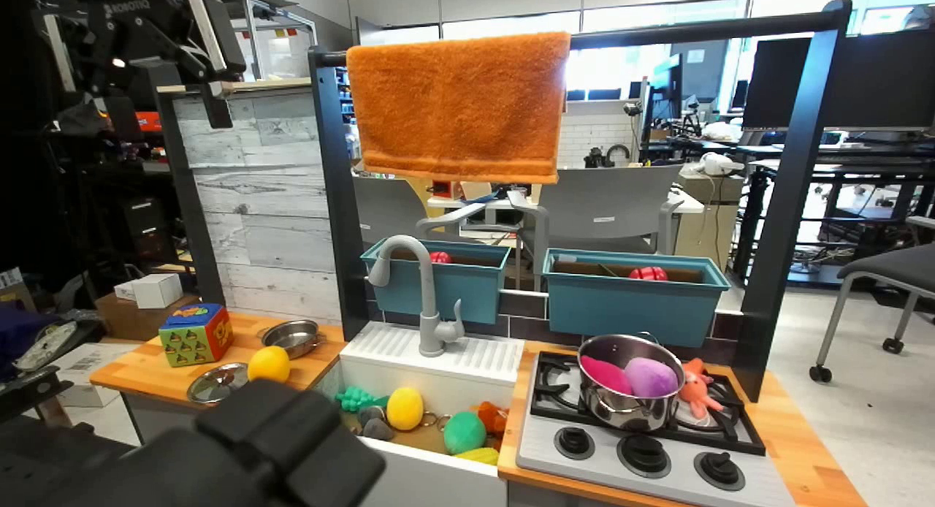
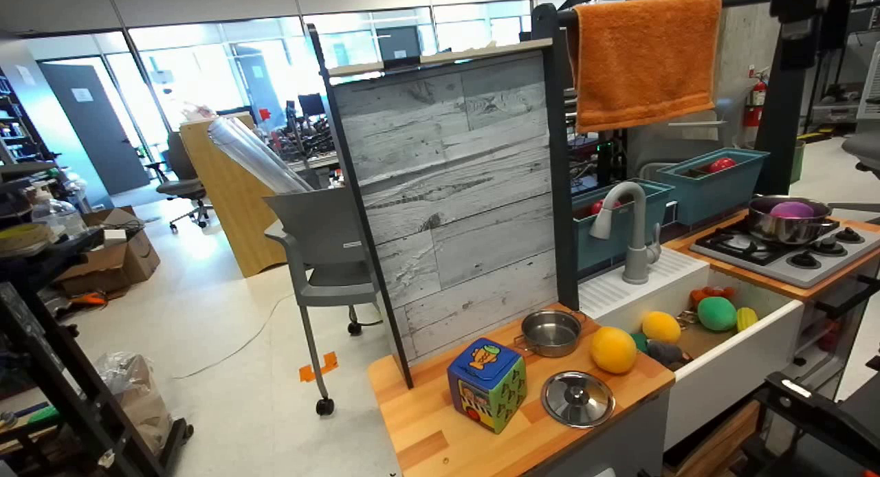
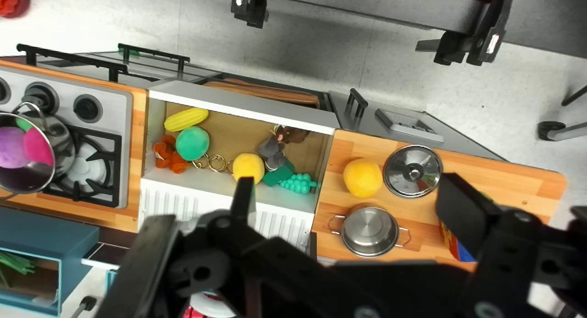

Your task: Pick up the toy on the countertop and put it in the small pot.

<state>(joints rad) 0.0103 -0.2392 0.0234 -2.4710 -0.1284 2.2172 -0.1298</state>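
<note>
While an orange towel (image 1: 459,109) hung at the upper centre of an exterior view, a grey chair (image 1: 606,207) stood beyond the white sink (image 1: 438,470). The wooden countertop (image 2: 426,422), at the lower centre of an exterior view, bore a multicoloured cube (image 2: 487,384), a metal lid (image 2: 577,399), the small metal pot (image 2: 550,333) and the rounded yellow-orange toy (image 2: 613,350), which sat just beside the pot. In the wrist view the toy lay right of centre, with the pot below it. The gripper (image 1: 172,117) hung fingers-down at the upper left of an exterior view, well above the countertop, released, its fingers spread wide.
</note>
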